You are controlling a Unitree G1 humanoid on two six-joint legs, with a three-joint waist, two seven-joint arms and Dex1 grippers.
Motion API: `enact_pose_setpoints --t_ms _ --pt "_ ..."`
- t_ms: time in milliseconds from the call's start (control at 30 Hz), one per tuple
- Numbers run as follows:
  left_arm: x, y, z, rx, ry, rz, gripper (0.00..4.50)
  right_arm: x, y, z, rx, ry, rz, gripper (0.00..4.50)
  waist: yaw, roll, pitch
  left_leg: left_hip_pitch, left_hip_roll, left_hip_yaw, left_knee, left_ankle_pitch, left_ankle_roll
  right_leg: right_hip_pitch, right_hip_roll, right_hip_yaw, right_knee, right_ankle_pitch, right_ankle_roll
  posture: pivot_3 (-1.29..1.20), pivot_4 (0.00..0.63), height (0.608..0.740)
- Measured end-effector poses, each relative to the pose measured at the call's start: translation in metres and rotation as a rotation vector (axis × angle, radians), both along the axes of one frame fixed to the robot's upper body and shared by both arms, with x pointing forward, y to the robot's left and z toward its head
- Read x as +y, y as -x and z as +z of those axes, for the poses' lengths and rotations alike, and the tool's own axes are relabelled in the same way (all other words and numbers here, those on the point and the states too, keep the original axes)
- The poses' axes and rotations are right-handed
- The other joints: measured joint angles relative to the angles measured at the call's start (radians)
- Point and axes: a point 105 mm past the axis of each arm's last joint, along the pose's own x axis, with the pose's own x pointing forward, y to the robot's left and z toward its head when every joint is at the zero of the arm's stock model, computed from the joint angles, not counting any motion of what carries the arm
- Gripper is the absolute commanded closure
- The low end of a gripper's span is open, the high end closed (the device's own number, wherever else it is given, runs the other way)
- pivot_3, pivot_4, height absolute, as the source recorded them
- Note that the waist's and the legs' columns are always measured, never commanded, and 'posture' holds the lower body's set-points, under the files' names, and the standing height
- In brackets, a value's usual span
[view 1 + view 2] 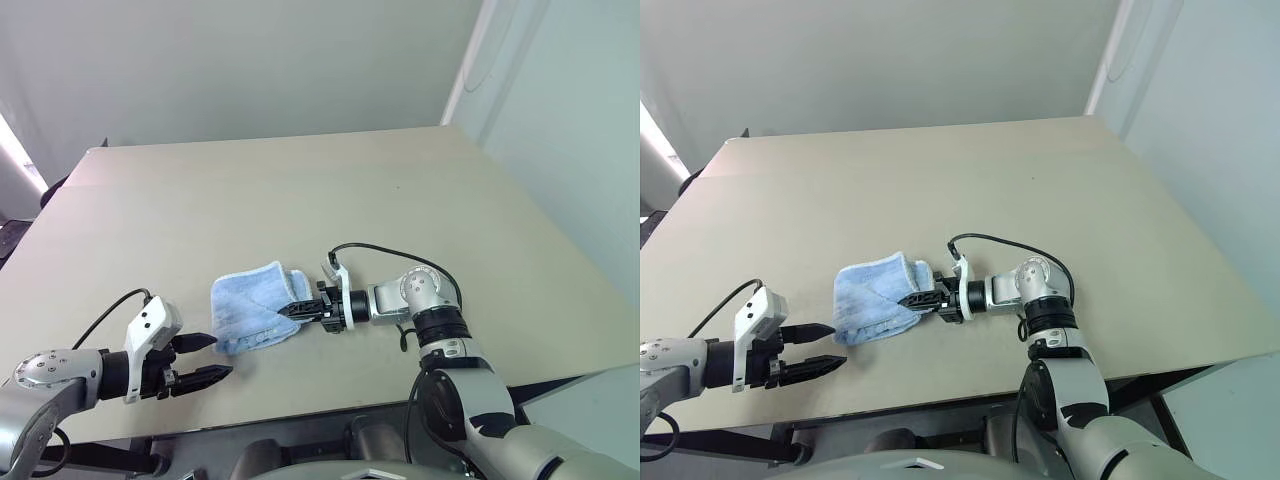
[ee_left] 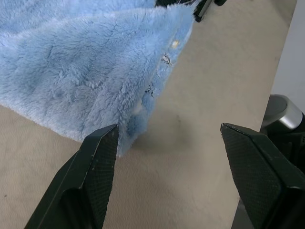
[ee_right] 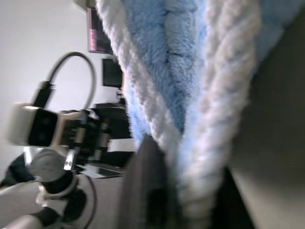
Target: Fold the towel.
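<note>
The light-blue towel [image 1: 255, 305] lies bunched, partly folded over itself, low in the frame left of centre on the beige desk [image 1: 300, 190]. The right gripper [image 1: 292, 309] has its fingers clamped on the towel's white-stitched right edge. The left gripper [image 1: 203, 360], fingers spread apart, hovers just beside the towel's lower-left corner near the desk's front edge; bare desk stretches wide toward the upper frame.

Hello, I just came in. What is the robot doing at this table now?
It is folding a small light-blue towel on the beige table. The right gripper is shut on the towel's right edge, with the cloth already partly doubled over. The left gripper is open just beside the towel's near left corner, not touching it. The fold is not finished yet.
</note>
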Motion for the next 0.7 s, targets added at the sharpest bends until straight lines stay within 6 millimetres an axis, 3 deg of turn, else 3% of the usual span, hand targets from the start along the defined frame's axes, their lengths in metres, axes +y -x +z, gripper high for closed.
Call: enact_pose_setpoints --t_ms 167,400,567,700 --pt "0.011 -0.001 -0.002 0.005 0.039 0.084 0.87 0.016 -0.006 0.026 -0.024 -0.133 -0.022 4.49 -0.003 0.003 0.002 -0.001 0.000 0.000 0.000 0.000 0.000 -0.001 0.000 0.000 0.000 0.000 0.000 0.00 0.000 0.740" --pt "0.039 0.006 0.000 0.012 0.080 0.273 0.87 0.033 -0.052 0.094 -0.217 -0.263 -0.125 4.49 -0.003 0.004 0.003 -0.001 0.000 -0.001 -0.001 0.000 0.000 -0.001 -0.001 -0.001 -0.001 0.000 0.000 0.00 0.000 0.740" --pt "0.051 0.004 0.007 -0.018 0.117 0.366 0.87 0.053 -0.079 0.107 -0.259 -0.294 -0.231 4.49 -0.007 0.004 0.003 -0.001 0.000 -0.001 -0.001 0.000 0.000 -0.001 -0.002 0.000 -0.001 0.000 0.000 0.00 0.000 0.740" --pt "0.059 0.001 0.018 -0.065 0.124 0.415 0.87 0.056 -0.098 0.092 -0.318 -0.209 -0.346 4.49 -0.008 0.003 0.002 -0.002 0.000 -0.001 -0.002 0.000 -0.001 -0.001 -0.003 0.000 -0.002 0.000 0.000 0.00 0.000 0.740"
